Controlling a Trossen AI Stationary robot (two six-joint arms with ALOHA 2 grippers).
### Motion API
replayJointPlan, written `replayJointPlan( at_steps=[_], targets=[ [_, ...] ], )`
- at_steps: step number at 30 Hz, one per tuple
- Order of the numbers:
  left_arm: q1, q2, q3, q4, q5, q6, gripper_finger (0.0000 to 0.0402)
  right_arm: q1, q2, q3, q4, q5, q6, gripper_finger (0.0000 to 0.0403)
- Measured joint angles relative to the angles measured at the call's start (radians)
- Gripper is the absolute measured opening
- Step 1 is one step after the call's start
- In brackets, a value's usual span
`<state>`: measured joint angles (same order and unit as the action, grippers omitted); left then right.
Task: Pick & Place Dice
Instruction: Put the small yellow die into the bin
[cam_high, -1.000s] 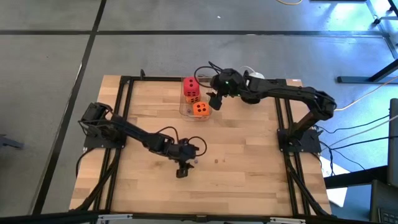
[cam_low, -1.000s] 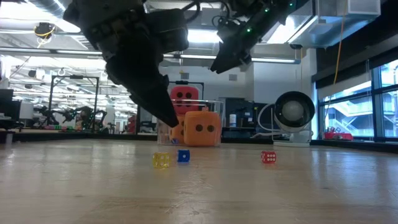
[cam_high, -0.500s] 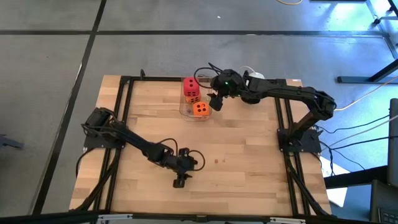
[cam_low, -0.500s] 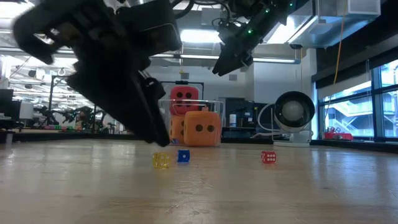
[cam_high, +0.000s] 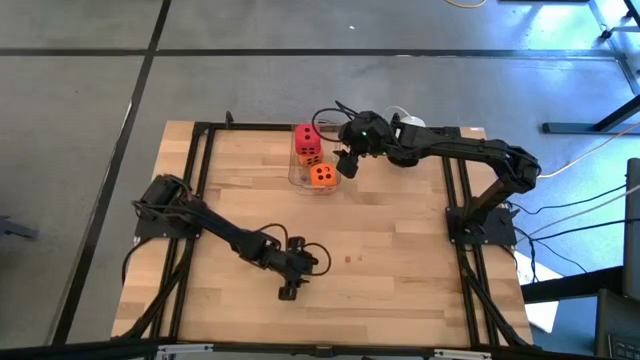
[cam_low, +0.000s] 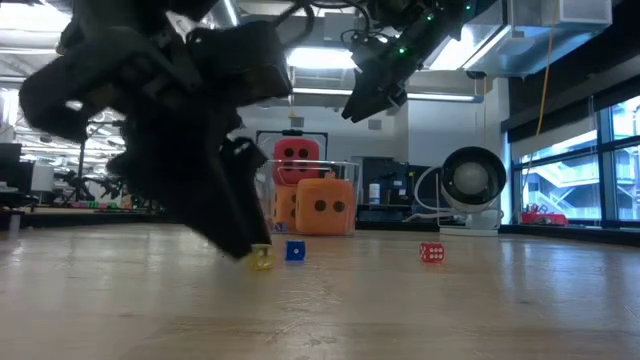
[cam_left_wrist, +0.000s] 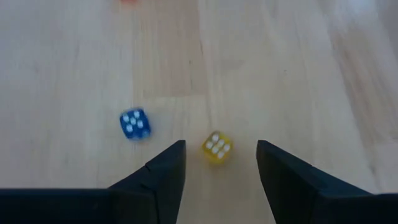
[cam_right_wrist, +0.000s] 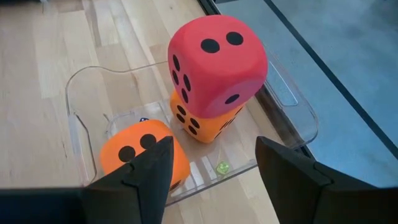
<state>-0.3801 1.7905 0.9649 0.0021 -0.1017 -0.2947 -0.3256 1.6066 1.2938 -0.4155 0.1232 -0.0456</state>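
The left tool (cam_left_wrist: 221, 165) hangs low with its jaws spread around the yellow die (cam_left_wrist: 216, 147), which rests on the surface just beside the blue die (cam_left_wrist: 134, 123). An off-centre squeeze could flick it away. The right tool (cam_right_wrist: 211, 168), also spread, hovers over the clear container (cam_right_wrist: 84, 118).

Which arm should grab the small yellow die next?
Left. Its gripper is open with the yellow die between its fingers. The right gripper hovers over the clear container.

overhead view, table-level view, two close wrist views
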Motion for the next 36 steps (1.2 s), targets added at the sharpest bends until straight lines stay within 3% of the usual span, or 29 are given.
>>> replayJointPlan(
  at_steps=[8, 22, 27, 32, 36],
  targets=[
    [0.01, 0.033, 0.0, 0.041, 0.038, -0.005, 0.0163, 0.0, 0.0, 0.0, -0.005, 0.0, 0.0, 0.0229],
    [0.017, 0.034, 0.0, 0.042, 0.05, 0.011, 0.0049, 0.033, -0.066, 0.0, -0.001, 0.0, -0.018, 0.0229],
    [0.018, 0.025, 0.0, 0.025, 0.05, 0.012, 0.0043, 0.087, -0.147, 0.0, -0.043, -0.015, 0.019, 0.0229],
    [0.034, -0.037, -0.001, -0.054, 0.051, -0.019, 0.0043, 0.169, -0.191, 0.001, -0.171, -0.143, 0.091, 0.0229],
    [0.057, -0.114, -0.001, -0.112, 0.058, -0.048, 0.0041, 0.254, -0.203, 0.001, -0.232, -0.12, 0.125, 0.0229]
  ],
)
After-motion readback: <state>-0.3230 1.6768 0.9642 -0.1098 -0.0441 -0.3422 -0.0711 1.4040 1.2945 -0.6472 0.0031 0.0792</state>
